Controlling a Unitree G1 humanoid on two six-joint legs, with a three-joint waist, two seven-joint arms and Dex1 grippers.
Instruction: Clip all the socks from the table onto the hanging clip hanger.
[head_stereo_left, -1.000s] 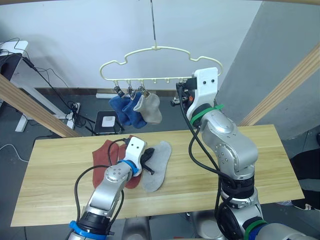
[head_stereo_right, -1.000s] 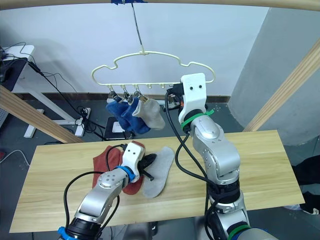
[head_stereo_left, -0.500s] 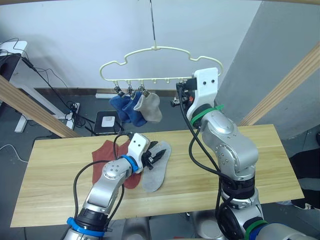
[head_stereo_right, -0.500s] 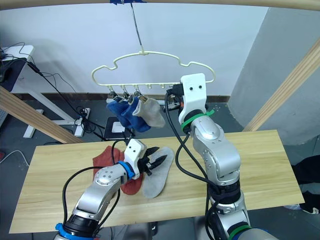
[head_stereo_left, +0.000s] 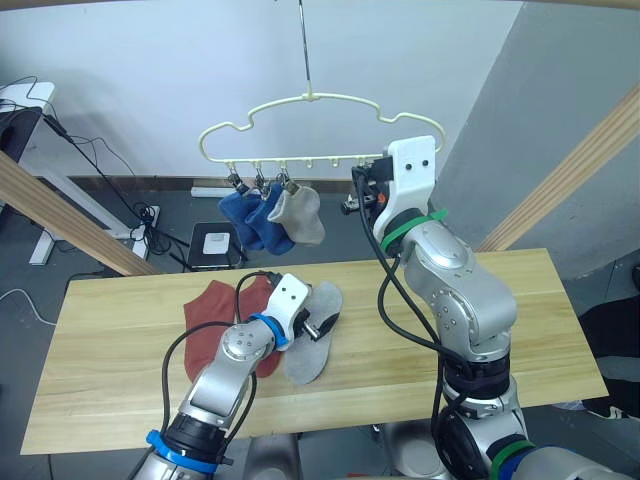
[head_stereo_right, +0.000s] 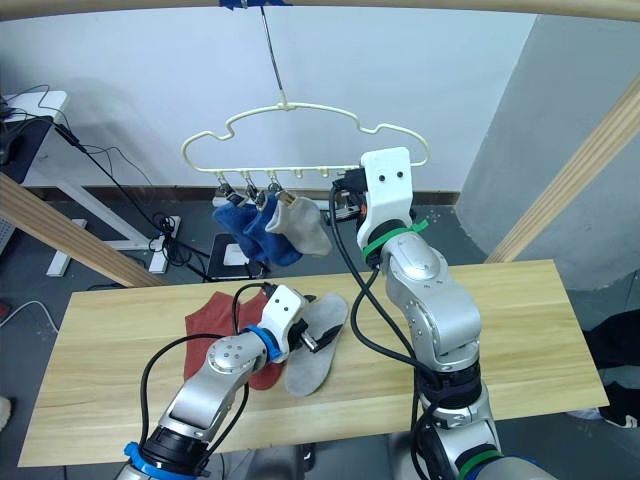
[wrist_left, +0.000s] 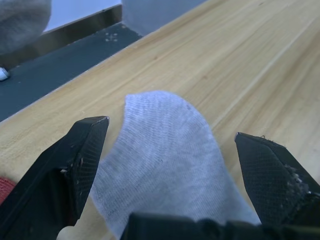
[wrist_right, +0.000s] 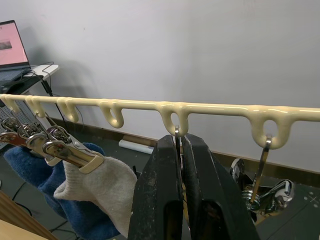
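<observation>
We see L gripper spread wide, grey sock on table between its fingers. R gripper pinched on a clip of hanger; 3 socks hang beside it.

- Left gripper: moved toward the robot's right across the table, from the left edge of the grey sock to over its middle.
- Its fingers: pinched close together a second ago, spread half a second ago, now wide apart with one either side of the grey sock; left wrist view has the fabric lying between them.
- Left forearm: swung with it, now angled more toward the sock, covering less of the red socks than before.
- Grey sock: looks flat on the table, much as before; any small shift cannot be told.
</observation>
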